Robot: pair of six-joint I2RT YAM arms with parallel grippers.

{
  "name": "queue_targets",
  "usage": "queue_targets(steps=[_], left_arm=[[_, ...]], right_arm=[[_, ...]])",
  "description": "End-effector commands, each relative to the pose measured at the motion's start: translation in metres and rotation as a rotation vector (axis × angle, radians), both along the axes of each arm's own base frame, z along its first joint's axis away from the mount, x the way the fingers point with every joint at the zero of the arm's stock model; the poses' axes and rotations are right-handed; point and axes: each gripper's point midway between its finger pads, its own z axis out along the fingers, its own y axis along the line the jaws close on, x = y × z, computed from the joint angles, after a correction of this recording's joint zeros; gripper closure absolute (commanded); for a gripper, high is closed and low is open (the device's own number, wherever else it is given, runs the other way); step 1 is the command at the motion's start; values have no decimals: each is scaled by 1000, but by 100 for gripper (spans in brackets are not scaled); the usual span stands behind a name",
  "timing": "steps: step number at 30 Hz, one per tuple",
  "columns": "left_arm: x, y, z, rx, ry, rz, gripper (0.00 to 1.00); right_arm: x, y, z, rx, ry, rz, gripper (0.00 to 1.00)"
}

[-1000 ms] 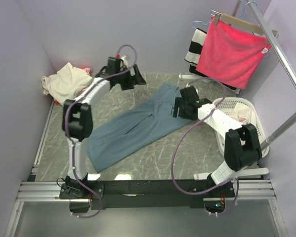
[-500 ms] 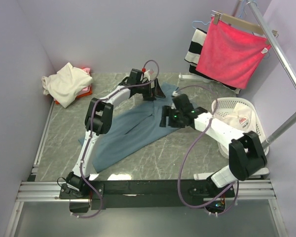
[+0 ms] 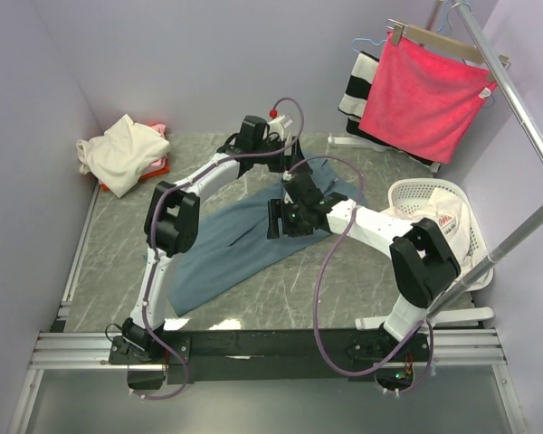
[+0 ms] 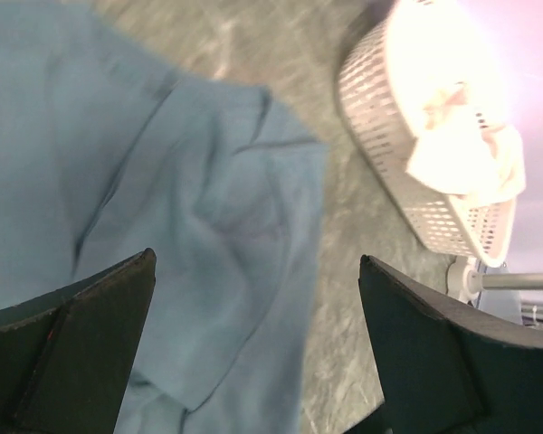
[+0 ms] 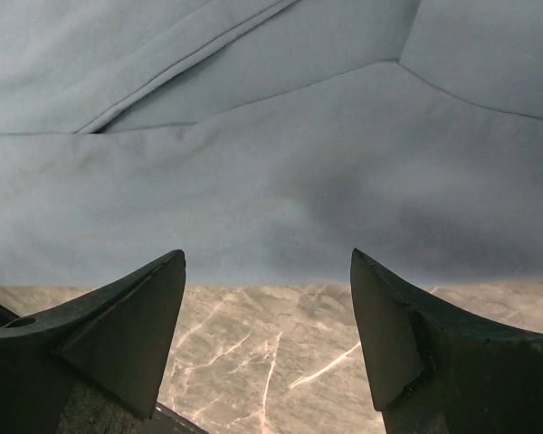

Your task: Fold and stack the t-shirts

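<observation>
Top external view: the blue-grey pair of trousers (image 3: 222, 253) lies spread diagonally on the worktop (image 3: 100, 244), so I judge the fold is just starting and next the cloth must be pinched. The left tool (image 4: 255, 262) hangs over its far end, the right tool (image 5: 265, 258) over its edge, both wide open, holding nothing.

The left arm (image 3: 199, 176) stretches forward in a long arc, and the left gripper (image 4: 255, 262) hangs over the far end of the trousers (image 3: 226, 244), jaws spread wide and empty. The right arm (image 3: 371, 221) bends in from the right. The right gripper (image 5: 265, 258) sits low over the trousers' near edge at mid-length, jaws parted with nothing between them.
</observation>
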Motion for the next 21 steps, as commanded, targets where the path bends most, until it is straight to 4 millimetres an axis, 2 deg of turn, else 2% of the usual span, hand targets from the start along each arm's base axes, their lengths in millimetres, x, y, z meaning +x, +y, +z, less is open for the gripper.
queue_targets(steps=[1,2,3,4,5,6,9,13,16,21], left_arm=[[-5,-17,72,-81,-204,-94,1],[-8,-23,68,-71,-200,-116,0],[-11,-25,36,-12,-121,-124,1],[-7,-28,39,3,-158,-134,1],[-13,-35,27,29,-141,-147,1],[-13,-34,5,79,-109,-137,1],[-21,-39,-28,154,-96,-144,1],[-22,-27,-66,306,-90,-103,1],[-23,-21,-82,390,-107,-96,1],[-11,6,-109,553,-115,-20,1]], right_arm=[[8,-3,37,23,-114,-28,20],[7,-4,39,22,-119,-29,19],[7,-6,39,16,-120,-35,19],[6,-8,41,9,-121,-39,19],[6,-10,42,4,-126,-42,19],[6,-10,43,3,-130,-44,19],[8,-12,45,-3,-137,-52,19],[9,-10,43,-4,-125,-50,19],[8,-8,40,-1,-117,-47,19],[5,-4,32,-9,-89,-33,19]])
